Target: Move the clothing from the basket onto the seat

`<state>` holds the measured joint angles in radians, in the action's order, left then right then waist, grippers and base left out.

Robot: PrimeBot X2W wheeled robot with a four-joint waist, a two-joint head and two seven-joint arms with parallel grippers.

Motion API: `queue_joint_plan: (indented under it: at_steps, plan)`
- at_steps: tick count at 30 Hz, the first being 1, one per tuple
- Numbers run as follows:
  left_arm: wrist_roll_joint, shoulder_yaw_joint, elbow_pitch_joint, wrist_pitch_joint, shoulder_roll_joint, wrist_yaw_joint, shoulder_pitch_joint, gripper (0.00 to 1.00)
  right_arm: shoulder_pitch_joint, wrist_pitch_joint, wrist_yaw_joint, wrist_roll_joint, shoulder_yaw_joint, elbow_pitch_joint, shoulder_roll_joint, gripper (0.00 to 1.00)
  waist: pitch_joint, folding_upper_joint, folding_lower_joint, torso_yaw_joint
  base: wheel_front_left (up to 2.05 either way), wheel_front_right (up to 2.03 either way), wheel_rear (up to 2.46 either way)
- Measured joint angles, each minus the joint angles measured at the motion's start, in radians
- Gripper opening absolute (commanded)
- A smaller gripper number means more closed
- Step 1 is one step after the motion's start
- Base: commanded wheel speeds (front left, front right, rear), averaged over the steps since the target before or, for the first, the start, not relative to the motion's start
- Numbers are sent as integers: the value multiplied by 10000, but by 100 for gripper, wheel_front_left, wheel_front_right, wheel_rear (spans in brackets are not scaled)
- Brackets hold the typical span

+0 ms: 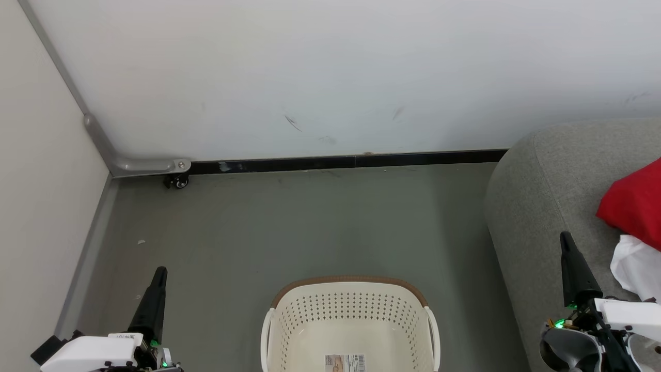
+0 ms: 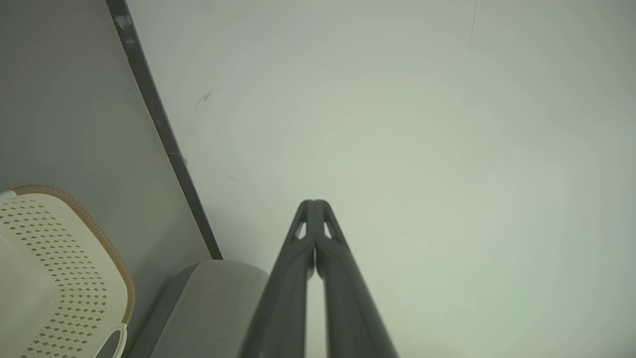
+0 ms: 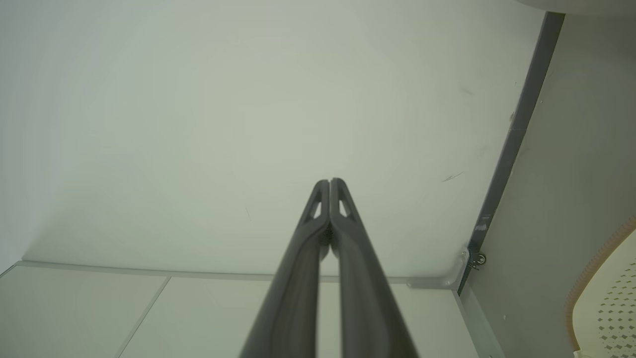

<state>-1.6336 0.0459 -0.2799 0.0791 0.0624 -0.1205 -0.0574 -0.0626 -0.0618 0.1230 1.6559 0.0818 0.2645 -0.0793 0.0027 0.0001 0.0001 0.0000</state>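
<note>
- Head view. The basket sits bottom centre, between the two grippers. The part that shows has a sticker on its floor and no clothing.
- The clothing, a red heap with a white part below, lies on the seat at far right. It is cut by the picture's edge, so its long axis cannot be told.
- Left gripper: fingers pressed together, nothing held, well apart from the clothing.
- Right gripper: fingers likewise together, nothing held, over the seat's near edge. The clothing lies to its right, so this is the nearer arm by far.
- Left wrist view. Left gripper closed tip to tip, nothing between, pointing at the bare wall. The basket is at lower left, with the seat beside it.
- Right wrist view. Right gripper closed, nothing held, aimed at the wall. A corner of the basket is at lower right.
- Judgement: the transfer looks done or nearly so. Any further pick turns on the basket's unseen near part.
</note>
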Motion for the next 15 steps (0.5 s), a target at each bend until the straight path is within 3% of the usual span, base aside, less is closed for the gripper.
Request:
queue_joint_plan:
  at_steps: [15]
  plan:
    - [0,4,-15,2,-4,-2,0,0,0,0,0,0,12,2,10,0,0,0,0,0,0,0,0]
